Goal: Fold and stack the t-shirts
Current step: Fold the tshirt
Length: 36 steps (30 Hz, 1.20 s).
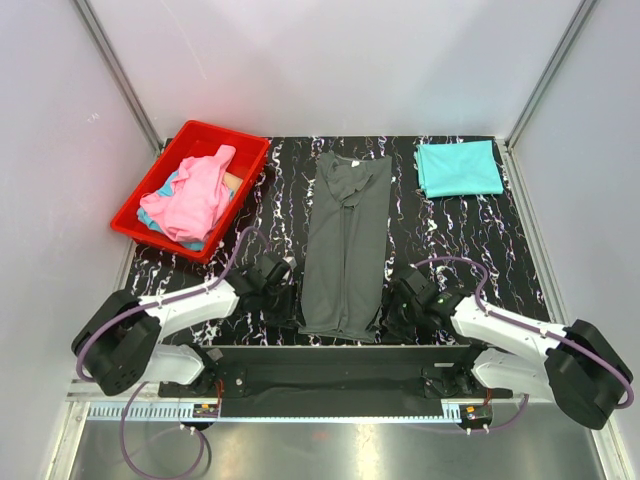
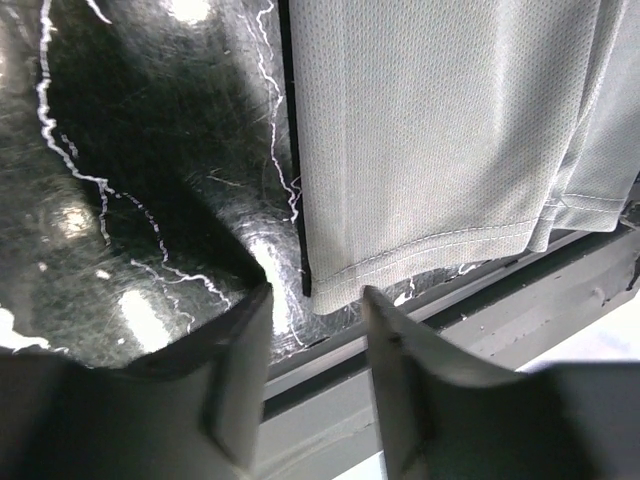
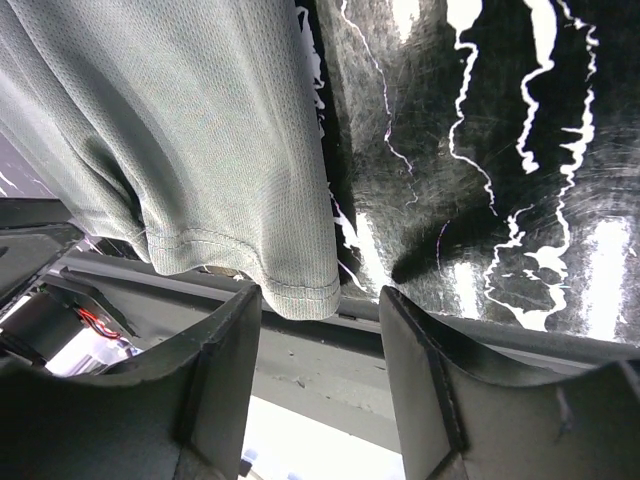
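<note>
A dark charcoal grey t-shirt (image 1: pixel 346 245) lies folded into a long narrow strip down the middle of the black marbled table, its hem at the near edge. My left gripper (image 1: pixel 283 300) is open just beside the hem's left corner (image 2: pixel 330 285). My right gripper (image 1: pixel 397 310) is open just beside the hem's right corner (image 3: pixel 300 290). Neither holds cloth. A folded teal t-shirt (image 1: pixel 457 167) lies at the far right. Pink (image 1: pixel 200 195) and light blue (image 1: pixel 152 217) shirts lie heaped in the bin.
A red plastic bin (image 1: pixel 240 150) stands at the far left corner. The table's near edge and a metal rail (image 1: pixel 340 365) run just on the near side of both grippers. Grey walls enclose the table (image 1: pixel 460 240) on three sides.
</note>
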Available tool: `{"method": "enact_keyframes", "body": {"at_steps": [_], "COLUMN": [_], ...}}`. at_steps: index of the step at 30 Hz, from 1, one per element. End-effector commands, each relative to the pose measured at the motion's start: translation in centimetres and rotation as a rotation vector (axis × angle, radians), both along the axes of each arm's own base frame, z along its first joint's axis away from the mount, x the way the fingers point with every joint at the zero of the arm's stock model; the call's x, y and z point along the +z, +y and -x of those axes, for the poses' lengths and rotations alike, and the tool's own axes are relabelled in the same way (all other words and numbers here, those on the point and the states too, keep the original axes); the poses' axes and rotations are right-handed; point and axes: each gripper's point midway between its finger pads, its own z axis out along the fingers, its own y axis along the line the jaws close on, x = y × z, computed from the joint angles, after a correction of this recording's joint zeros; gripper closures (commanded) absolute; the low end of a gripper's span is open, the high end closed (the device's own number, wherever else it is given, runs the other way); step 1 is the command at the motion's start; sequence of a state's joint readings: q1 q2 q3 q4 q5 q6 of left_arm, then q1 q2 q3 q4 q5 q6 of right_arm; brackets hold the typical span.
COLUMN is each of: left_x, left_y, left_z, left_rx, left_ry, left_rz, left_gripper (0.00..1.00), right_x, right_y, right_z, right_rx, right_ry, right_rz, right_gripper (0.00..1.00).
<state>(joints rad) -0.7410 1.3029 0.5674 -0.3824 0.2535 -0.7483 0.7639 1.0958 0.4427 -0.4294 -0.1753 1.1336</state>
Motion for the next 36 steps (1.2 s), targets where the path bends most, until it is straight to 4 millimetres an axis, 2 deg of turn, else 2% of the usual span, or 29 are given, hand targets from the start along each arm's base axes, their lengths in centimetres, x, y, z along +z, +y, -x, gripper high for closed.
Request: {"method": "enact_keyframes", "body": {"at_steps": [1,10,11,14,15,18,27,33,36], "left_x": [-0.9,-0.8,-0.7,-0.6,-0.6,-0.3,0.9,2.1,2.0], "left_y": [-0.6,-1.1,-1.2,-1.2,-1.2,-1.6,-2.4,-3.7,-3.9], "left_z": [0.5,0.6,0.6,0.8,0.8,1.2,2.8,4.5,4.8], "left_rx": [-0.007,-0.010,-0.010,-0.004,0.000,-0.001,-0.001,-0.029,-0.027], "left_ry": [0.024,0.036,0.034,0.038,0.041,0.056,0.047,0.044,0.049], "left_rz": [0.032,0.063,0.068,0.073,0.072,0.092,0.105,0.127,0.122], "left_gripper": [0.59,0.74,0.78,0.87,0.90,1.00,1.00,1.00,1.00], "right_x": [0.0,-0.7,-0.6,-0.8,-1.0,-0.8,0.3,0.8,1.0], "right_y": [0.3,0.4,0.7,0.7,0.4,-0.2,-1.6,-1.8,-1.9], "right_z": [-0.7,-0.5,-0.3,-0.2,0.1,0.4,2.0,2.8,3.0], "right_rx": [-0.026,-0.003,0.011,0.017,0.017,0.020,0.028,0.051,0.056], "right_ry": [-0.021,-0.033,-0.031,-0.031,-0.023,-0.027,-0.028,-0.019,-0.025], "right_rz": [-0.019,-0.040,-0.058,-0.060,-0.051,-0.031,-0.036,-0.037,-0.030], "right_gripper": [0.44,0.58,0.59,0.75,0.85,0.99,1.00,1.00,1.00]}}
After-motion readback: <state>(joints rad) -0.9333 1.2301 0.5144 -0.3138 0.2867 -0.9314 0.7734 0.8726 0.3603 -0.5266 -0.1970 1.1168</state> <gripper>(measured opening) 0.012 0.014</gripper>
